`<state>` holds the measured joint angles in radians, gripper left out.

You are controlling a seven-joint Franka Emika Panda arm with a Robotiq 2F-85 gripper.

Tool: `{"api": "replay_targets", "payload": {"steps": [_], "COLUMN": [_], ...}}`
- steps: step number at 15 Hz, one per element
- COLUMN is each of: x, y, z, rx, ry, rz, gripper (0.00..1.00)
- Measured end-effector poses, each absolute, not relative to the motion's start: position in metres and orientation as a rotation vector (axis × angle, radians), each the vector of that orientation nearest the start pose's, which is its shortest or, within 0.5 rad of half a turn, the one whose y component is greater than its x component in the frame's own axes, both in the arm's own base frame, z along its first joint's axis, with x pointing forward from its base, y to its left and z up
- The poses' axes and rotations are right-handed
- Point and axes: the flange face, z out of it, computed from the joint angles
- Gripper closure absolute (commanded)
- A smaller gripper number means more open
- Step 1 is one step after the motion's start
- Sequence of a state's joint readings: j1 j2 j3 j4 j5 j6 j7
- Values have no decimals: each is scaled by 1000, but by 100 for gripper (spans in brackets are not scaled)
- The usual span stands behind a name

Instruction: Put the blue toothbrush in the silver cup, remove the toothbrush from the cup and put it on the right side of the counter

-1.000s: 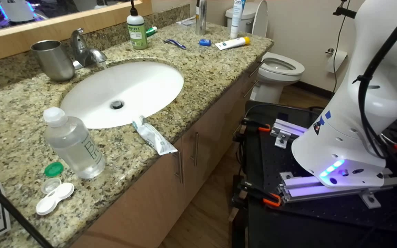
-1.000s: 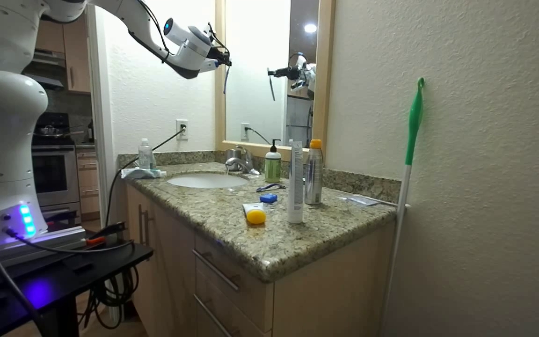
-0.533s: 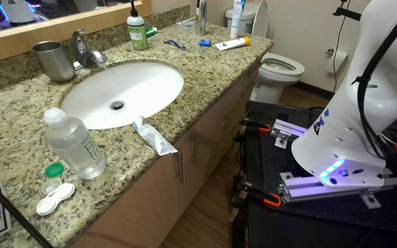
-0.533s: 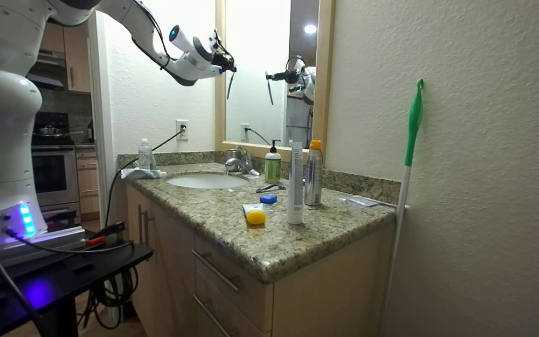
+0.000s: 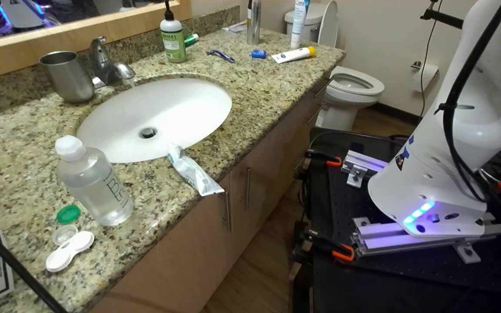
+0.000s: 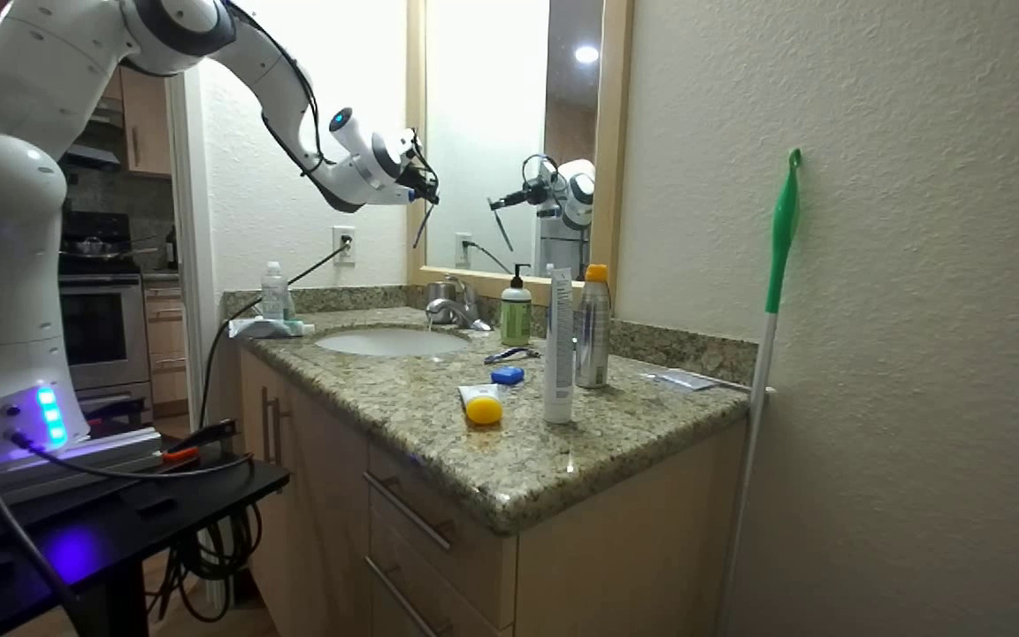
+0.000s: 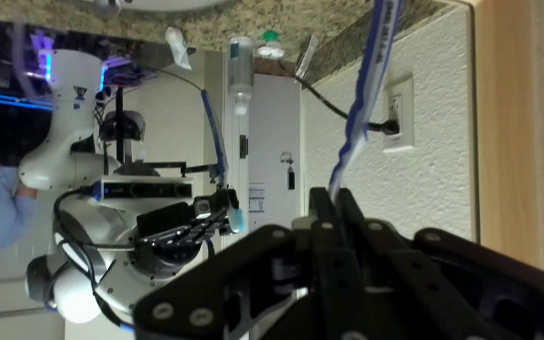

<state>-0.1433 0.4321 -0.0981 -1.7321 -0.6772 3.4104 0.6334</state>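
The blue toothbrush (image 6: 423, 226) hangs tilted from my gripper (image 6: 432, 200), its lower end free in the air above the counter (image 6: 386, 389). In the wrist view the gripper (image 7: 332, 196) is shut on one end of the toothbrush (image 7: 369, 78), which runs out toward the top edge. The silver cup (image 5: 67, 78) stands upright beside the faucet at the back of the counter (image 5: 272, 87); its inside bottom is hidden. In an exterior view the cup (image 6: 440, 292) shows partly behind the faucet, below the gripper. The gripper is outside the exterior view that looks down on the sink.
The faucet (image 5: 107, 65) stands right beside the cup, with water running into the sink (image 5: 181, 113). A soap pump bottle (image 5: 173, 39), clear bottle (image 5: 96, 182) and toothpaste tube (image 5: 194, 171) stand or lie around the sink. The mirror (image 6: 487, 133) is close to the gripper.
My gripper has moved down with the toothbrush, toward the level of the counter. The toothbrush has become more tilted. The things on the counter have not moved.
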Motion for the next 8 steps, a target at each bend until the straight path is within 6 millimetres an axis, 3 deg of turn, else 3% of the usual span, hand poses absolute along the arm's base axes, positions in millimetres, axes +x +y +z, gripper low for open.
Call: {"api": "replay_targets", "payload": {"steps": [2,6,8], "x": [688,688,693], "y": [-80,-80,-90], "z": [454,454,454], "rx": [-2633,-2634,-2632], "ry": [97,96,149], "rz": [-1735,-1738,-1752], "gripper": [95,99,99]}}
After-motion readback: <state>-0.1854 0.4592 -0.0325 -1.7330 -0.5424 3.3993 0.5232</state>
